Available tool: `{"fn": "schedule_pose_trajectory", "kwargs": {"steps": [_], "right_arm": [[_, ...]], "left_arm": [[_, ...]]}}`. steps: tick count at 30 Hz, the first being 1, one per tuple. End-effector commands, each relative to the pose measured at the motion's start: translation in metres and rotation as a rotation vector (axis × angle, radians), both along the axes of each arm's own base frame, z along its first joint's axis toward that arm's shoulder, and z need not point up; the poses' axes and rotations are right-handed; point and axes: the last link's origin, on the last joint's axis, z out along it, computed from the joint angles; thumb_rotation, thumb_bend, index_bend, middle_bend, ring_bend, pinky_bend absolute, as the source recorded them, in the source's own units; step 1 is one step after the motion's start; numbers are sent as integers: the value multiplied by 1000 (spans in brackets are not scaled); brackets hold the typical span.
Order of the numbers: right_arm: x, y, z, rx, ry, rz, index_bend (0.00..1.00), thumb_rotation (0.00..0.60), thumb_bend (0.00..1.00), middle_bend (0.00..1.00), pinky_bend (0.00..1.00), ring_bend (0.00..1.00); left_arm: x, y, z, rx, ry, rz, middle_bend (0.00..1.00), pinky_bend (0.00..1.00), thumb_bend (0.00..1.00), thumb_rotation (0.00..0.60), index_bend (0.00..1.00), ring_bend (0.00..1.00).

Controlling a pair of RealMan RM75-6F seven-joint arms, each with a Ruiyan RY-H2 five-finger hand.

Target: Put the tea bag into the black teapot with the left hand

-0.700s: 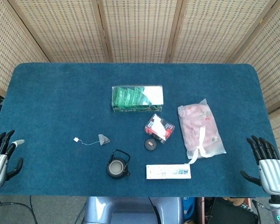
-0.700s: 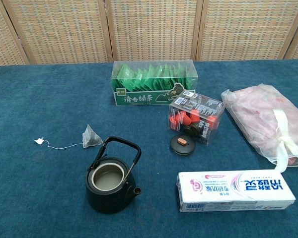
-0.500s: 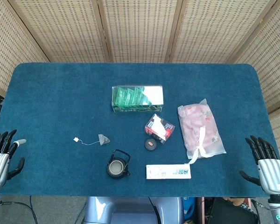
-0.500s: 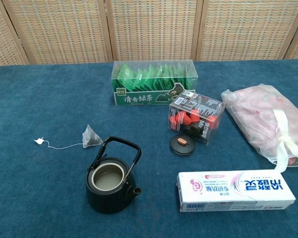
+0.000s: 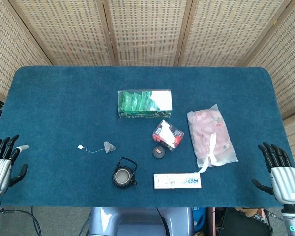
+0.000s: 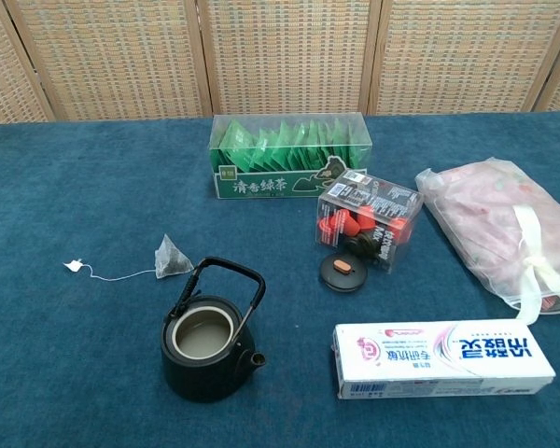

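A small pyramid tea bag [image 5: 109,146] [image 6: 171,257] lies on the blue table, its string running left to a white tag [image 5: 80,147] [image 6: 74,266]. The black teapot [image 5: 124,173] [image 6: 208,340] stands lidless just in front and to the right of it, handle raised. Its round lid [image 5: 159,152] [image 6: 343,272] rests further right. My left hand [image 5: 4,164] hangs open off the table's front left corner, far from the tea bag. At the front right corner my right hand [image 5: 280,174] is open too. Neither hand appears in the chest view.
A green tea-bag box [image 5: 144,103] [image 6: 287,156] sits behind the teapot. A clear box of red items [image 5: 168,134] [image 6: 369,218], a pink wrapped bag [image 5: 211,135] [image 6: 506,230] and a white toothpaste box [image 5: 179,180] [image 6: 443,359] lie to the right.
Both hands have stayed in place at the table's front corners. Nothing on the table has moved.
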Motion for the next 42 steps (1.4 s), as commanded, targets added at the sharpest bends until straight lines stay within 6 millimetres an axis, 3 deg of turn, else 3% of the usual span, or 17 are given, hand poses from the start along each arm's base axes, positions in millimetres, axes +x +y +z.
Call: {"fn": "schedule_pose_trajectory", "kwargs": {"steps": [1,10,14,22,30,42], "right_arm": [[-1,1,0,-2,0,-5,68,600,0,138,142,29],[-3,1,0,-1,1,-18,68,600,0,138,142,29],[-3,0,0,-1,3,-20,68,600,1,138,142,29],[-2,1,1,-4,7,-22,68,600,0,138,142,29],[-2,2,2,-7,11,-24,68,600,0,137,142,29],[-3,3,4,-11,15,-34,68,600,0,137,142,29]], "left_arm": [[-1,1,-1,-4,1,5,56,0,446,600,245,24],[-2,10,-4,-30,26,12,60,0,446,600,245,32],[-3,17,-5,-49,53,14,112,9,446,600,245,83],[-3,38,-7,-109,122,5,212,226,438,600,245,208],[2,64,-19,-172,171,-24,397,466,428,600,259,399],[15,102,-45,-262,231,-92,699,681,424,600,287,645]]}}
